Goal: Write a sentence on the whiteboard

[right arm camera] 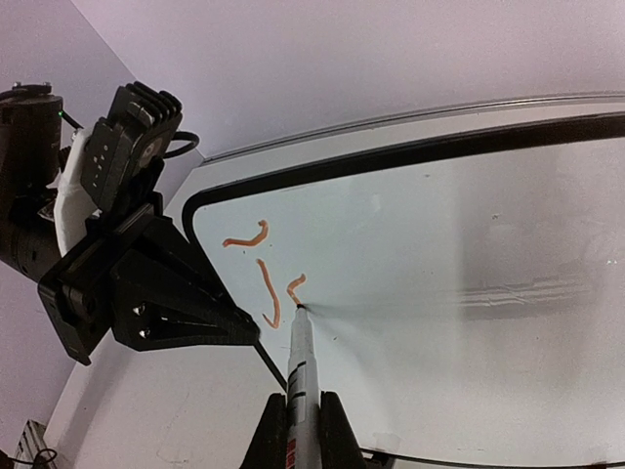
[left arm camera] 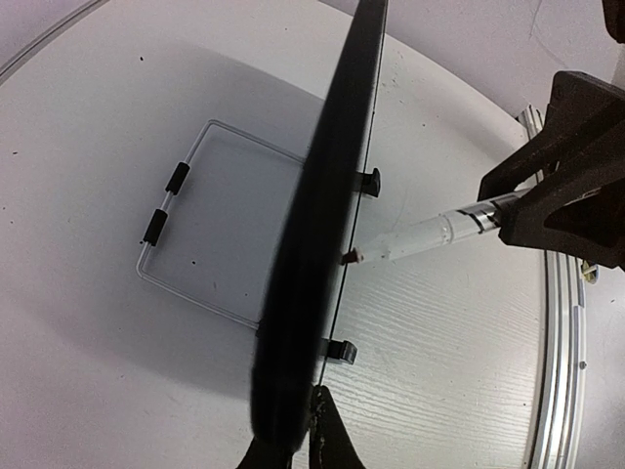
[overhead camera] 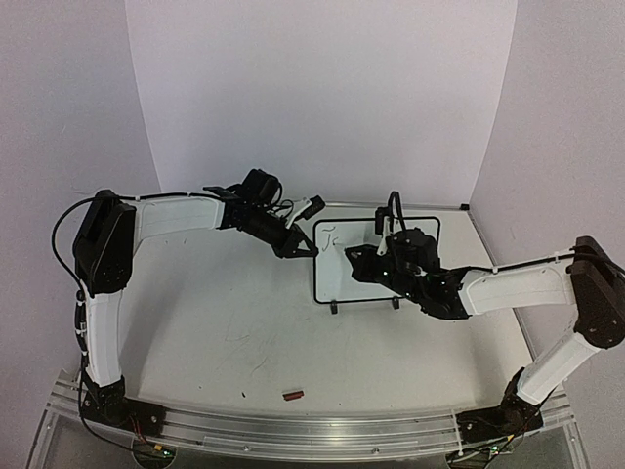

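Top external view: the white bench (overhead camera: 215, 322) is seen bare over most of its surface, and the whiteboard (overhead camera: 337, 274) is stood on its two black feet toward the far middle, slightly right of centre, with its face turned to the near right. Its left edge is clamped by the left pincer (overhead camera: 309, 244), which is closed on the black border, so the board is judged to be steadied for writing. From the near right the board's face is reached by the right pincer (right arm camera: 298, 430), which is closed around a white marker (left arm camera: 420, 236); the marker's tip is pressed against the upper left of the white face. Only the very start of the sentence (right arm camera: 266, 288) has been laid down: a "J" and a short curved stroke of the next letter, shown in the right wrist view just beside the tip. The task is therefore judged to be barely begun, with nearly all of the first word and the whole of the rest left to be written. A small reddish scrap (overhead camera: 293, 395) is left lying near the bench's near edge, well apart from the board.
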Controlling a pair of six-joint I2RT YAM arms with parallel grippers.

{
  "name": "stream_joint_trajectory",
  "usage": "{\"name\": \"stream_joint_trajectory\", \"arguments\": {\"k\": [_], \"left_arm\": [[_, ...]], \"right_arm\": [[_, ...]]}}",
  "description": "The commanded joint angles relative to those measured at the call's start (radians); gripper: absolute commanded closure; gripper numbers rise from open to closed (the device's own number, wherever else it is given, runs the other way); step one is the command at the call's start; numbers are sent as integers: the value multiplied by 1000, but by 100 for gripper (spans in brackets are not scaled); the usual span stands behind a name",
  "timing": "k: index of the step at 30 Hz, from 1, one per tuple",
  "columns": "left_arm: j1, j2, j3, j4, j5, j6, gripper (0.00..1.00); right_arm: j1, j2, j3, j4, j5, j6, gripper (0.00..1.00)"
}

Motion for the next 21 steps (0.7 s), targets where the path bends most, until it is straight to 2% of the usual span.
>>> {"name": "stream_joint_trajectory", "arguments": {"k": [1,21], "left_arm": [[3,-9,-5,-16,-68,17,100],[3,-7,-3,-16,-68,17,100]], "right_arm": [[-7,-9,0,-35,87,3,100],[-7,-52,43,-60,76,-37,100]]}}
